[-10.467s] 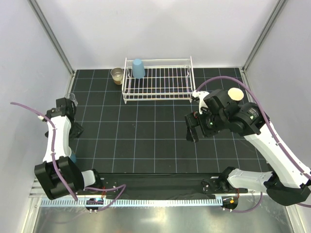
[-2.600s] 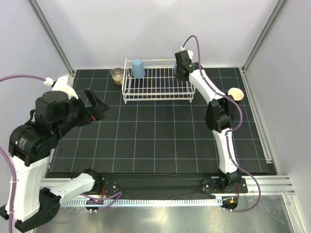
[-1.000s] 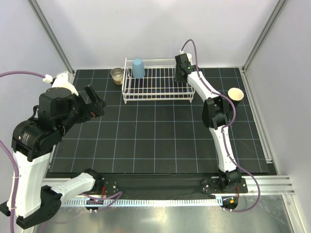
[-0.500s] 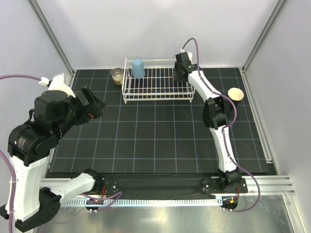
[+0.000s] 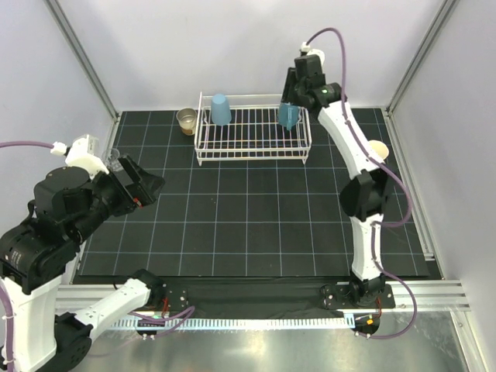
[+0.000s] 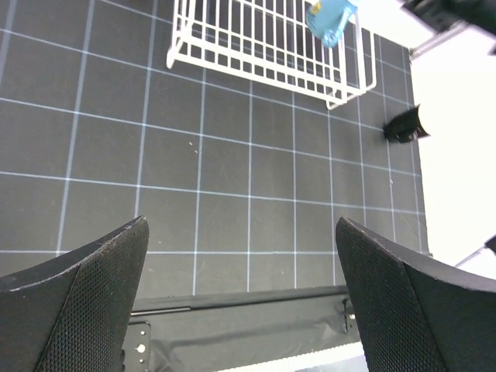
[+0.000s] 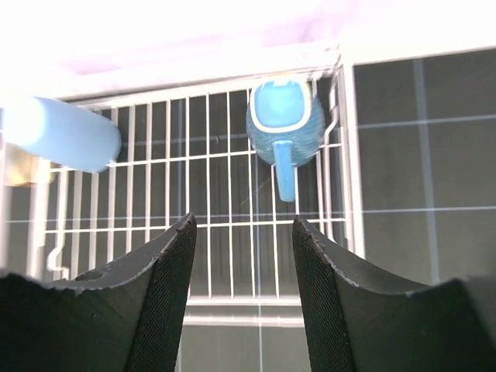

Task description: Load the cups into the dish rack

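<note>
The white wire dish rack point(image 5: 249, 154) stands at the back of the mat. A light blue tumbler point(image 5: 221, 109) stands upside down at its left end and a teal handled mug point(image 5: 288, 116) sits at its right end. My right gripper point(image 5: 297, 89) is open and empty, raised above the mug. In the right wrist view the mug point(image 7: 283, 124) lies ahead of the open gripper point(image 7: 242, 294), with the tumbler point(image 7: 62, 132) to the left. A tan metallic cup point(image 5: 186, 120) stands left of the rack. A black cup with cream inside point(image 5: 377, 150) stands at the right. A tiny clear glass point(image 5: 114, 157) is at the left edge. My left gripper point(image 5: 151, 184) is open and empty.
In the left wrist view the open left gripper point(image 6: 240, 310) looks over bare mat towards the rack point(image 6: 256, 74), the mug point(image 6: 329, 17) and the black cup point(image 6: 403, 125). White walls with metal posts close in the mat on three sides.
My right gripper has lifted up and away from the rack, leaving the teal mug standing in its right end. My left arm has pulled back a little.
</note>
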Robot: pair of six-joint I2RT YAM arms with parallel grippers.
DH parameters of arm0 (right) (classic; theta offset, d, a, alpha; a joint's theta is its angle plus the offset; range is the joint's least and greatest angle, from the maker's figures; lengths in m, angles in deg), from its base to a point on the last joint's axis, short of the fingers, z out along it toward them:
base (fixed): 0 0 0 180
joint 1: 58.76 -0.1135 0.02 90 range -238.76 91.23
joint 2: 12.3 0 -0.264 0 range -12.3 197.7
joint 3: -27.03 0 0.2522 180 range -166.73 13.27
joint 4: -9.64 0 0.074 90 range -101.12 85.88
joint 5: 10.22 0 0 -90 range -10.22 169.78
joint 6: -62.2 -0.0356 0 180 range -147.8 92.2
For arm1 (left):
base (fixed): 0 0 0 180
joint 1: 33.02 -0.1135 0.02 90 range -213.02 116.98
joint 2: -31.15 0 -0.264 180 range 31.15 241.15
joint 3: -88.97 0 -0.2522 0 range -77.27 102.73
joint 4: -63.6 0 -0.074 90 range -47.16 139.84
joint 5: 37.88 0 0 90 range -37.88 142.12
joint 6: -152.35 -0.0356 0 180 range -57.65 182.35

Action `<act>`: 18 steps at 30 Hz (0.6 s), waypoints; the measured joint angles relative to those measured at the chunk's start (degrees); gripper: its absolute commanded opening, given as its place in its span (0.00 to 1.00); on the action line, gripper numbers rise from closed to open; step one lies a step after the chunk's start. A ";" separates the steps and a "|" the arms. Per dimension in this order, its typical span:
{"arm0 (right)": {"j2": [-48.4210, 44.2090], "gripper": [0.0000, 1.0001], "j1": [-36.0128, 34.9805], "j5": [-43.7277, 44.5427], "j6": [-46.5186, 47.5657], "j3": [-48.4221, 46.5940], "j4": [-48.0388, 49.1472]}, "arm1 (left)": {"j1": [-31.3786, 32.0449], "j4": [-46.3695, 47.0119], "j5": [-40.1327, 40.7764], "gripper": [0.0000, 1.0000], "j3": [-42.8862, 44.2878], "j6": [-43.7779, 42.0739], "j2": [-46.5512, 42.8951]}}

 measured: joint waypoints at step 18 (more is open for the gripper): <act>-9.84 0.56 18.86 4.83 -12.20 3.45 -15.02 | 0.00 0.90 -6.29 1.00 -3.67 1.27 -0.04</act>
